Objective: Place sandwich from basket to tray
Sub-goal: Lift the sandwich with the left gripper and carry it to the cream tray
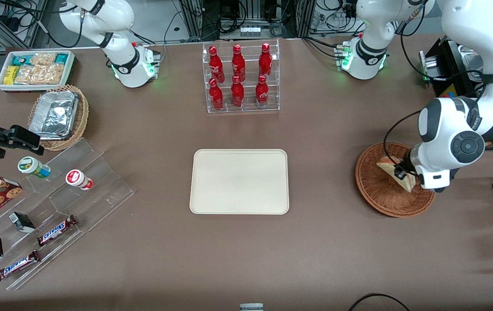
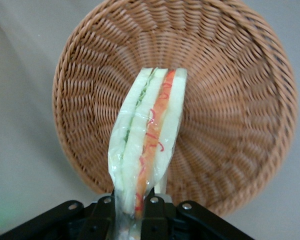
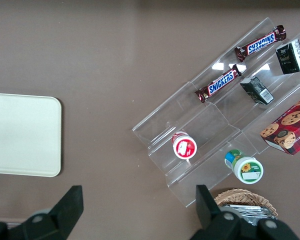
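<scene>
1. Woven reddish-brown wicker marks the basket (image 1: 391, 183) at the right of the front view, toward the working arm's end of the table. The sandwich (image 1: 395, 170), a pale wedge, sits over the basket's inside, tilted, with the gripper (image 1: 404, 172) clamped on it below the white wrist. The cream tray (image 1: 240, 181) lies bare at the frame's centre, well apart from the basket. At upper centre a clear rack of red bottles (image 1: 240, 77) stands farther from the camera than the tray. At the left are a tan basket with a foil container (image 1: 56, 114), a white bin of snacks (image 1: 34, 69) and a clear stepped stand (image 1: 52, 216) with chocolate bars and small cups.

2. Seen from the left wrist, the sandwich (image 2: 147, 145) stands edge-on in clear wrap, showing white bread with green and orange-red layers. The black fingers (image 2: 102, 212) are closed against its two faces at its near end. The basket (image 2: 230, 100) fills the background beneath it; whether the sandwich touches the weave I cannot tell.

3. From the right wrist, the tray (image 3: 22, 135) shows at the left edge, and the stepped stand (image 3: 215, 115) with its bars and cups at the right.
</scene>
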Robot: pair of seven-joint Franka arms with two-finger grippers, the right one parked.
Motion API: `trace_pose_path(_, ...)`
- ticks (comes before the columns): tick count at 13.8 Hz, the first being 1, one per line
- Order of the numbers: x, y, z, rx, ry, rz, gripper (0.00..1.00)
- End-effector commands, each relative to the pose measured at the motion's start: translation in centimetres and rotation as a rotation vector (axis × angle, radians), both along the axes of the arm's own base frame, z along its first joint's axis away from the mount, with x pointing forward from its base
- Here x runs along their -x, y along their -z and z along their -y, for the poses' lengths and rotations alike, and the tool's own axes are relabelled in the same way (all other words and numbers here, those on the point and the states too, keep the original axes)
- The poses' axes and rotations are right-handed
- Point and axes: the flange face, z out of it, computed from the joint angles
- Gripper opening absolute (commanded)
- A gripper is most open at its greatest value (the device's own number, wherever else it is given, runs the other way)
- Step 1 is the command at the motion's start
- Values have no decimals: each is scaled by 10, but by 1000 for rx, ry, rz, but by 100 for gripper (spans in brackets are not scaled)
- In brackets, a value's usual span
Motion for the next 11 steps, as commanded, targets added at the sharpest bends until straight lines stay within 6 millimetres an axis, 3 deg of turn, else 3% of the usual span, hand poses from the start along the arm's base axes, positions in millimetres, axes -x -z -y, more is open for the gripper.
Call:
trace_pose_path(1,1,-49,69,-26,127,-8,6)
trace_pose_path(4,8,-87,159,-17,271,30,7)
trace_pose_path(7,31,-105,245,2,414,74,9)
trace_pose_path(11,53,-76,350,47,573,136,9)
